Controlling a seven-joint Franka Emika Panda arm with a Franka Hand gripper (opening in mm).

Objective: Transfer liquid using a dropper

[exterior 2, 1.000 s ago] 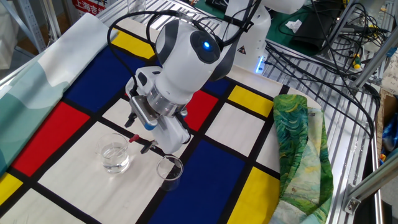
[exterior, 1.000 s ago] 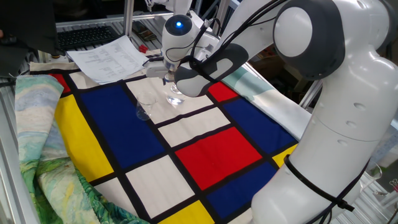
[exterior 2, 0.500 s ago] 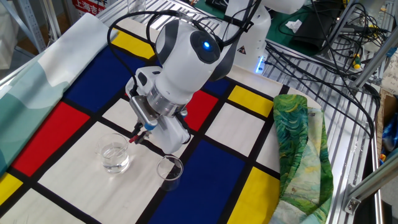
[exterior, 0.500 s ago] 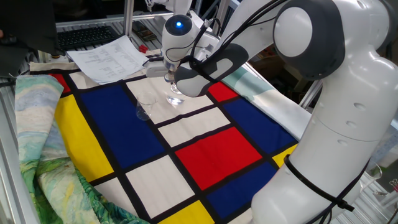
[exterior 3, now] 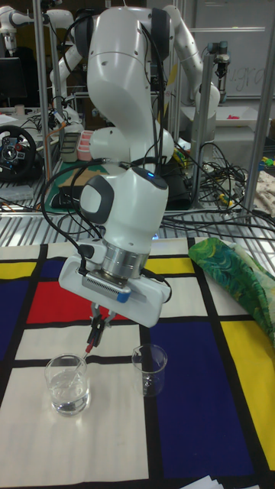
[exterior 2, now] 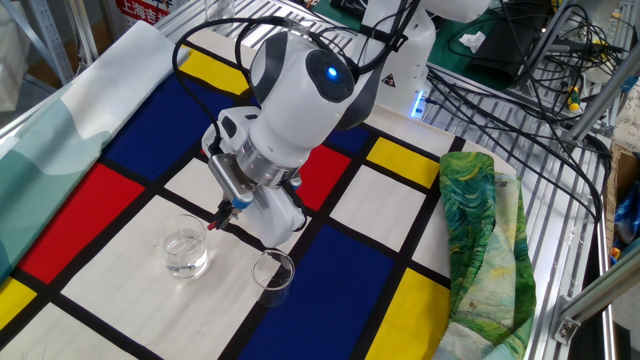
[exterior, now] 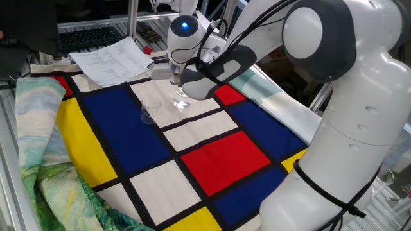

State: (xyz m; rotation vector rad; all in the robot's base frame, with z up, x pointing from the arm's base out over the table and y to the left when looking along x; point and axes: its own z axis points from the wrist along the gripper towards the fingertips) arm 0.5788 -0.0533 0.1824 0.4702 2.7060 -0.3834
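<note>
covering the table is a mondrian-style cloth (exterior 2: pixel 330 270) with blue, red, yellow and white blocks split by black lines, lying flat under everything. white franka arm (exterior 3: pixel 126 114) is reaching down over a white block near the middle of the cloth. gripper (exterior 3: pixel 97 315) is clenching on the dropper (exterior 3: pixel 90 341), fingers pinched on its dark top end, tube slanting down and away from the wrist. in the tall fixed view the lower tip of the dropper is sitting inside the fuller glass (exterior 3: pixel 67 383), below its rim; cannot tell if it is touching. in the other fixed view the gripper (exterior 2: pixel 228 213) is hanging right beside that same glass (exterior 2: pixel 185 247), dropper (exterior 2: pixel 215 223) showing as a short dark-red bit by the rim. liquid (exterior 3: pixel 69 399) is glinting in the bottom of this glass, a small clear pool. second glass (exterior 3: pixel 149 369) is standing upright just beside it on the edge of a blue block, looking empty. in one fixed view both glasses are sitting behind the arm's forearm, nearer one (exterior: pixel 150 109) faint against the blue, dropper too small to make out. green painted fabric (exterior 2: pixel 480 240) is bunching at the cloth's edge, well apart from the glasses. papers (exterior: pixel 114 59) are lying at the far corner. cables (exterior 2: pixel 520 80) are trailing over the metal frame behind.
</note>
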